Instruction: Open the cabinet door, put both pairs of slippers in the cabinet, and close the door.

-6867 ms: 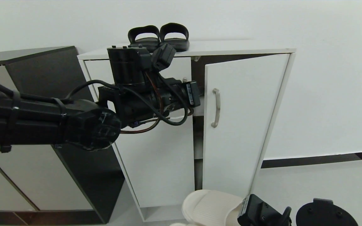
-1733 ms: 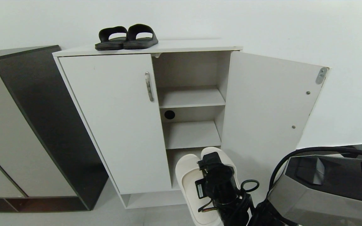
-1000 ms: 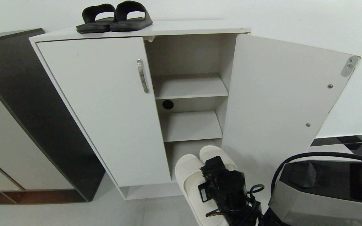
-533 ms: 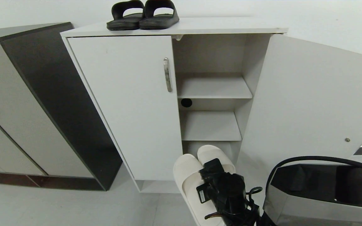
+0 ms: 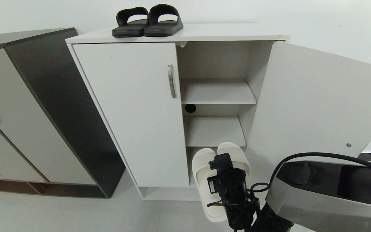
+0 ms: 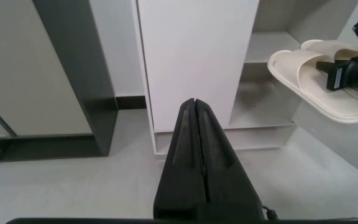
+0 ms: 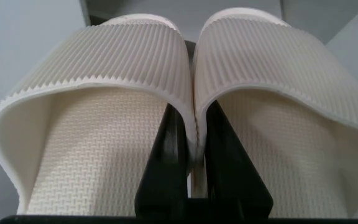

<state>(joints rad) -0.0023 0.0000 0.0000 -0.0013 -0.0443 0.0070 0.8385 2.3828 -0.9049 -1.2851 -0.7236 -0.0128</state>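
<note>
Your right gripper is pinching the white slippers together by their inner edges, at the lowest compartment of the cabinet. The black slippers are sitting on top, and your left gripper is hanging closed, empty.

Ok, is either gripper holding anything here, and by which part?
The right gripper holds the white slippers as a pair, pinching their touching inner edges together. The left gripper is shut on nothing.
</note>
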